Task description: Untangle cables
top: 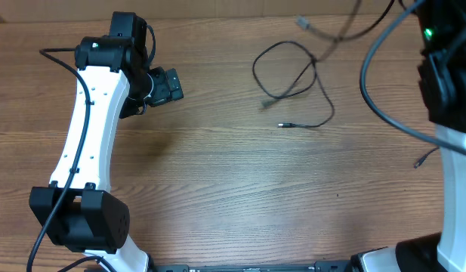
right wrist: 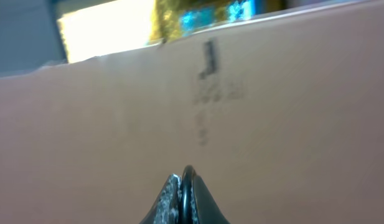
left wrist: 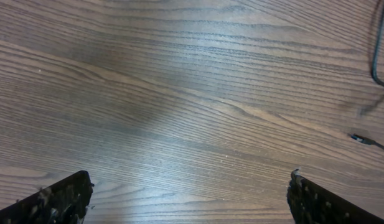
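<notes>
Thin black cables (top: pixel 314 75) lie looped on the wooden table at the upper middle. One plug end (top: pixel 282 125) lies flat. A strand rises toward the top edge past a grey connector (top: pixel 303 23). My left gripper (top: pixel 166 85) is open and empty over bare wood, well left of the cables. In the left wrist view a cable loop (left wrist: pixel 373 59) and a plug (left wrist: pixel 361 138) show at the right edge, and the open left gripper (left wrist: pixel 188 196) at the bottom. My right gripper (right wrist: pixel 187 177) is raised, facing a brown cardboard wall, and is shut on a thin black cable (right wrist: pixel 188 186).
A thicker dark wire (top: pixel 368 83) curves beside the right arm (top: pixel 452 91). A short cable end (top: pixel 423 159) lies near the right arm. A brown cardboard wall (right wrist: pixel 272 124) stands behind the table.
</notes>
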`<state>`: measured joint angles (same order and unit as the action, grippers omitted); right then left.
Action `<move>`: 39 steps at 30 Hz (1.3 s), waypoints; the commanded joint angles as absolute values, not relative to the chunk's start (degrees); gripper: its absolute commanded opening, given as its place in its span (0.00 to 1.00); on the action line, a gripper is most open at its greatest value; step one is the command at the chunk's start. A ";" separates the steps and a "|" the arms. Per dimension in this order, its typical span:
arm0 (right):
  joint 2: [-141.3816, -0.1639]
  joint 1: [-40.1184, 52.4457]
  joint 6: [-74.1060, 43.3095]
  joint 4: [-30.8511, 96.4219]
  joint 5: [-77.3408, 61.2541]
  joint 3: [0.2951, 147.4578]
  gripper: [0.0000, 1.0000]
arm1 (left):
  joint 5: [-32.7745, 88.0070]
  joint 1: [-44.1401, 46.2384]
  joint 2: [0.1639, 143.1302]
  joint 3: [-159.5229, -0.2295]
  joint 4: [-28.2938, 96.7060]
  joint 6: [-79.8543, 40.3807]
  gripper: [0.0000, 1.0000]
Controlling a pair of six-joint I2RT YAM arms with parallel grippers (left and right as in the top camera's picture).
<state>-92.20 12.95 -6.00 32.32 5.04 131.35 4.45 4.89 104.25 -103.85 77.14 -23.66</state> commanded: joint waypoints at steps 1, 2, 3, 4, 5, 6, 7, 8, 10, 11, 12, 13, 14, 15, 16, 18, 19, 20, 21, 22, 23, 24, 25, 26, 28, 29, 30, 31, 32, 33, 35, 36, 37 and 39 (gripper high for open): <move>-92.23 13.10 -6.15 39.72 -11.57 132.22 0.04 | 4.45 5.28 103.39 -104.03 76.86 -24.01 1.00; -92.66 13.10 -6.13 42.85 -14.57 132.22 0.04 | 4.47 5.28 103.39 -104.03 76.84 -24.01 1.00; -93.14 13.10 -5.93 45.84 -16.40 132.22 0.04 | 4.47 5.28 103.39 -104.03 76.84 -24.01 1.00; -93.69 13.10 -5.93 48.69 -16.75 132.22 0.04 | 4.47 5.28 103.39 -104.03 76.86 -24.01 1.00; -94.39 13.06 -5.91 51.24 -16.38 132.22 0.04 | 4.47 5.28 103.39 -104.03 76.86 -23.99 1.00; -94.87 12.97 -5.65 52.97 -16.36 132.22 0.04 | 4.47 5.28 103.39 -104.03 76.88 -23.99 1.00; -95.61 12.84 -4.97 54.63 -16.21 132.22 0.04 | 4.47 5.28 103.39 -104.03 76.88 -24.01 1.00; -96.27 12.71 -4.01 55.90 -15.33 132.20 0.04 | 4.47 5.28 103.39 -104.03 76.88 -23.99 1.00; -97.34 12.60 -4.05 57.54 -8.49 132.20 0.04 | 4.47 5.28 103.39 -104.03 76.93 -24.01 1.00; -97.97 12.60 -4.05 58.26 1.17 132.20 0.04 | 4.47 5.28 103.39 -104.03 77.17 -24.01 1.00; -98.08 12.56 -4.08 58.28 5.52 132.20 0.04 | 4.47 5.28 103.39 -104.03 77.30 -24.01 1.00; -98.08 12.47 -4.14 58.15 10.92 132.20 0.04 | 4.47 5.28 103.39 -104.03 77.38 -23.99 1.00; -98.06 12.25 -4.78 57.78 16.67 132.20 0.04 | 4.47 5.28 103.39 -104.03 77.36 -23.99 1.00; -97.89 11.97 -4.93 57.30 22.13 132.20 0.04 | 4.47 5.28 103.39 -104.03 77.36 -23.99 1.00; -97.82 11.51 -4.93 56.69 27.14 132.20 0.04 | 4.47 5.28 103.39 -104.03 77.36 -23.99 1.00; -97.73 10.37 -4.91 55.57 36.42 132.22 0.04 | 4.47 5.28 103.39 -104.03 77.36 -23.99 1.00; -97.67 9.80 -4.91 55.31 40.45 132.25 0.04 | 4.47 5.28 103.39 -104.03 77.36 -23.99 1.00; -97.62 8.91 -4.91 54.98 45.25 132.25 0.04 | 4.47 5.28 103.39 -104.03 77.36 -23.99 1.00; -97.62 8.16 -4.91 54.87 48.58 132.25 0.04 | 4.47 5.28 103.39 -104.03 77.36 -23.99 1.00; -97.62 7.16 -4.91 54.54 52.47 132.25 0.04 | 4.47 5.28 103.39 -104.03 77.34 -23.99 1.00; -97.62 5.43 -5.04 54.26 57.93 132.25 0.04 | 4.47 5.28 103.39 -104.03 77.34 -23.99 1.00; -97.62 4.21 -5.91 54.15 61.01 132.25 0.04 | 4.47 5.28 103.39 -104.03 77.36 -23.97 1.00; -97.56 2.35 -7.40 54.15 64.62 132.25 0.04 | 4.47 5.28 103.39 -104.03 77.38 -23.94 1.00; -97.49 0.99 -8.08 54.19 66.11 132.25 0.04 | 4.47 5.28 103.39 -104.03 77.38 -23.79 1.00; -97.25 -1.76 -9.30 54.43 66.37 132.25 0.04 | 4.47 5.32 103.39 -104.03 77.41 -23.79 1.00; -97.21 -3.16 -10.33 54.85 66.37 132.25 0.04 | 4.47 5.32 103.39 -104.03 77.45 -23.79 1.00; -97.17 -4.21 -11.35 55.33 65.95 132.25 0.04 | 4.47 5.32 103.39 -104.03 77.47 -23.79 1.00; -97.17 -5.30 -12.19 56.01 64.25 132.25 0.04 | 4.47 5.32 103.39 -104.03 77.47 -23.81 1.00; -97.19 -6.94 -12.27 57.23 59.44 132.22 0.04 | 4.47 5.34 103.39 -104.03 77.38 -23.81 1.00; -97.21 -8.16 -12.27 58.13 55.33 132.16 0.04 | 4.47 5.32 103.39 -104.03 77.34 -23.81 1.00; -97.36 -10.96 -14.55 60.62 47.20 131.79 0.04 | 4.47 5.32 103.39 -104.03 77.36 -23.81 1.00; -97.54 -12.51 -17.21 62.08 44.10 131.52 0.04 | 4.45 5.28 103.39 -104.03 77.41 -23.79 1.00; -97.78 -14.00 -19.33 63.44 41.28 131.44 0.04 | 4.45 5.28 103.39 -104.03 77.43 -23.79 1.00; -98.67 -17.78 -22.92 66.46 35.68 131.35 0.04 | 4.47 5.39 103.39 -104.03 77.38 -23.81 1.00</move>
